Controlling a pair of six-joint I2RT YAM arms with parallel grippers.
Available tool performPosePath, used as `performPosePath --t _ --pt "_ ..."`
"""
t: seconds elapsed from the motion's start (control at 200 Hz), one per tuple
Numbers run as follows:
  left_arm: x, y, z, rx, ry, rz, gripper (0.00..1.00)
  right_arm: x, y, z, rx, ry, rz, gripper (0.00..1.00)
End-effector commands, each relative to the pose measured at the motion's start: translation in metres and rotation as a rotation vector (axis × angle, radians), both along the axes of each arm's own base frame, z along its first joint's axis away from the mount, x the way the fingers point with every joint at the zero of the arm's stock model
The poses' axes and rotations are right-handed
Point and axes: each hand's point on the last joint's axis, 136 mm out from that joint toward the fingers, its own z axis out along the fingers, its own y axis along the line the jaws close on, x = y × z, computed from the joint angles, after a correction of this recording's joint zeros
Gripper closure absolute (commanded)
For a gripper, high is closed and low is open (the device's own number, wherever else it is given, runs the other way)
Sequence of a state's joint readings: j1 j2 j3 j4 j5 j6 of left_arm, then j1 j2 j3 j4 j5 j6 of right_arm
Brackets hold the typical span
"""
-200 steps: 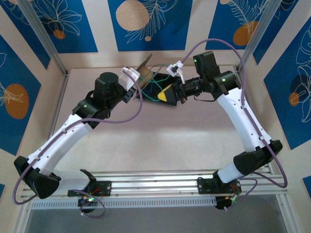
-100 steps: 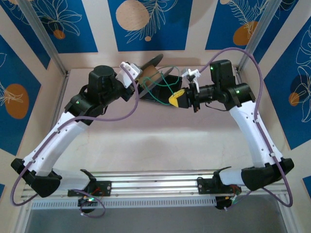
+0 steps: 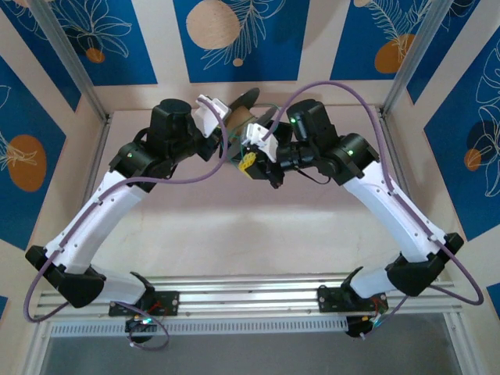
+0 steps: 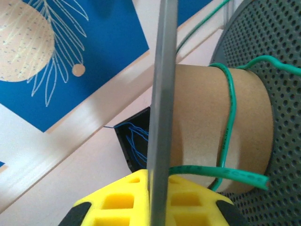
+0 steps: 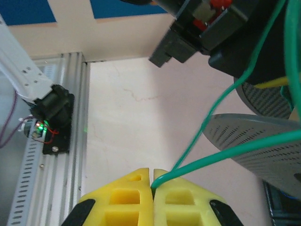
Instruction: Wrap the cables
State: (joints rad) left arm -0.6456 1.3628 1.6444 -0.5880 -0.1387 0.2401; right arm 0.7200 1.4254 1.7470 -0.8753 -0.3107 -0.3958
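The right hand (image 5: 153, 182) is pinched fully shut on the green cable (image 4: 229, 113), nipping it at the yellow tips, and the strand runs up taut toward the spool (image 4: 202, 132). The left hand (image 4: 157, 195) is clamped tight too, on the spool's grey flange (image 4: 162, 70), holding it off the tabletop (image 5: 122, 117) by the look of it. A loop or two sits on the cardboard core. That wire looks light, springy and slick. I'd grip close to the spool and hold tension, or the turns slacken. The blue cables (image 4: 137, 141) lie in the black tray (image 4: 141, 117) behind.
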Motion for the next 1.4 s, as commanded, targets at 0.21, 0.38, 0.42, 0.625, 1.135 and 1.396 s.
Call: performPosePath --t 0.21,0.38,0.42,0.625,1.135,1.396 --pt "0.010 0.029 0.070 -0.346 -0.214 0.170 1.00 -0.028 -0.002 0.000 0.084 0.245 -0.014 0.59" --pt "0.008 0.033 0.056 -0.373 -0.200 0.185 1.00 -0.033 -0.029 0.035 0.342 0.326 -0.066 0.37" --pt "0.007 0.033 0.055 -0.388 -0.199 0.187 1.00 -0.033 -0.038 0.044 0.409 0.354 -0.076 0.36" --pt "0.007 0.032 0.052 -0.433 -0.193 0.183 1.00 -0.001 -0.071 0.048 0.625 0.600 -0.255 0.30" --pt "-0.012 0.043 0.074 -0.499 -0.221 0.175 1.00 0.087 -0.143 -0.009 0.934 1.051 -0.736 0.34" --pt "-0.028 0.047 0.093 -0.573 -0.218 0.140 1.00 0.090 -0.156 -0.053 0.953 1.184 -0.785 0.43"
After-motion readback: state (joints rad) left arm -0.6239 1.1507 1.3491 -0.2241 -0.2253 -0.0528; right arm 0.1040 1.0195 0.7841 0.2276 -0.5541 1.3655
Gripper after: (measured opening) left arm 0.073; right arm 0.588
